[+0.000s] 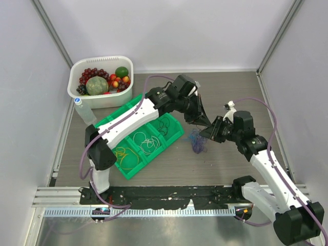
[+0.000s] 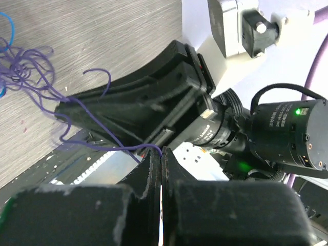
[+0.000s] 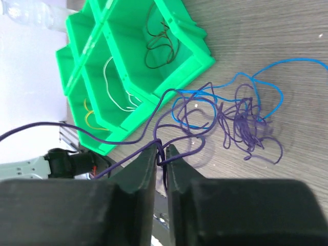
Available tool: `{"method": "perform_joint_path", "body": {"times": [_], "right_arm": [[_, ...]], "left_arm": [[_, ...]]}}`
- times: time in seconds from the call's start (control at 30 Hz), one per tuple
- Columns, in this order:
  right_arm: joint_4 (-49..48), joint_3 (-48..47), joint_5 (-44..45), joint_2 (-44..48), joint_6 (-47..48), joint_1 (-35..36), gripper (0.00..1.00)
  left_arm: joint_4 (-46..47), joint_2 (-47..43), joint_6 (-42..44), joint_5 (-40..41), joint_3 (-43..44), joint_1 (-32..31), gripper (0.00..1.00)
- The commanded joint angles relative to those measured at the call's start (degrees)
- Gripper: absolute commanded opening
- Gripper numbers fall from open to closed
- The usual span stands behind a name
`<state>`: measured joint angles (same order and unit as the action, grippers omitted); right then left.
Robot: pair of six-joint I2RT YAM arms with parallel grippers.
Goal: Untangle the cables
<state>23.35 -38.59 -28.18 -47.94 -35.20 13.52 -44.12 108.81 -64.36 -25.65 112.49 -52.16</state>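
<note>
Your left gripper is shut tight on the purple cable. Your right gripper is narrow around it too, but I cannot tell if it pinches. I think both hold it to pull it from the blue cable on the table, near the green tray.

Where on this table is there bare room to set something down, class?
Bare table at the back right, beyond the right arm; also the front strip between green tray and that arm. Crowded: around the cables and the back-left fruit tub.

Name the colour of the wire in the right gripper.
A purple wire; best in right wrist view.
</note>
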Motion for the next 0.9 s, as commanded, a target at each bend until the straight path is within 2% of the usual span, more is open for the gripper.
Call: {"method": "perform_joint_path", "body": {"times": [0.0, 0.03, 0.2, 0.3, 0.43, 0.6, 0.73, 0.87], "right_arm": [[-0.2, -0.1, 9.6, -1.7, -2.2, 1.0, 0.09], [2.6, 0.0, 11.5, -1.9, -2.4, 1.0, 0.02], [9.5, 1.9, 22.7, -6.3, -4.3, 1.0, 0.01], [12.2, 2.6, 26.6, -10.4, -5.2, 0.9, 0.03], [12.6, 1.8, 28.0, -16.6, -5.9, 0.9, 0.13], [13.0, -0.2, 32.0, -20.2, -5.4, -0.7, 0.22], [13.3, -2.2, 33.2, -20.8, -2.2, -1.7, 0.23], [14.6, -4.3, 35.9, -20.7, 0.5, -1.6, 0.3]], "left_arm": [[-2.6, -4.8, 2.3, 2.0, 3.5, -0.6, 0.0], [-3.2, -5.8, 3.2, 3.7, 4.1, -0.5, 0.0], [3.0, -11.0, 3.5, 6.9, 7.8, -0.5, 0.0], [2.6, -11.4, 3.7, 8.2, 17.1, -0.5, 0.0], [1.0, -10.9, 2.6, 9.4, 28.5, -0.5, 0.0], [7.2, -13.5, -3.2, 7.2, 28.4, -0.5, 0.0], [6.7, -14.9, -3.3, 7.6, 27.9, -0.1, 0.0], [6.1, -15.8, -2.0, 8.2, 27.1, 0.1, 0.0]]}}
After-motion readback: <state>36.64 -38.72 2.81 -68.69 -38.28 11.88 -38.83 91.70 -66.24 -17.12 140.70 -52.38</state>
